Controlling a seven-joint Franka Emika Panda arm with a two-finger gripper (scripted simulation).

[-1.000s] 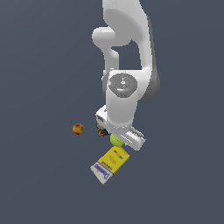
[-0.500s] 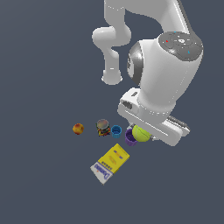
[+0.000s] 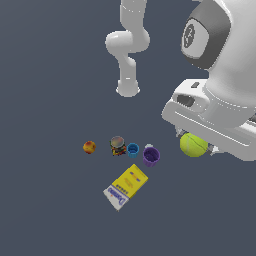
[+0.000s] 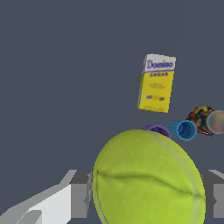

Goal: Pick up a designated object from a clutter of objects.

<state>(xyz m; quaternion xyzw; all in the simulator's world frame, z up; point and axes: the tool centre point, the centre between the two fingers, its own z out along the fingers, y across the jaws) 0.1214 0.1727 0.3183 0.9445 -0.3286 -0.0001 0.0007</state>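
The designated object, a yellow-green tennis ball (image 3: 193,144) with a pale seam, hangs well above the floor, tucked under the big white hand at the exterior view's right. My gripper (image 3: 196,146) is shut on it. In the wrist view the ball (image 4: 148,179) fills the foreground between the two grey fingers (image 4: 80,194). The clutter of objects lies below: a red-yellow fruit ball (image 3: 89,147), a dark can (image 3: 117,145), a blue cup (image 3: 132,149), a purple cup (image 3: 151,156) and a yellow-and-white box (image 3: 125,186).
The arm's white base (image 3: 128,89) stands behind the clutter. From the wrist camera, the box (image 4: 156,82), blue cup (image 4: 183,130) and can (image 4: 203,120) show beyond the ball, and the purple cup (image 4: 156,129) peeks over its edge.
The hand has risen and swung toward the exterior view's right, carrying the tennis ball up and away from the clutter. The other items have stayed in place.
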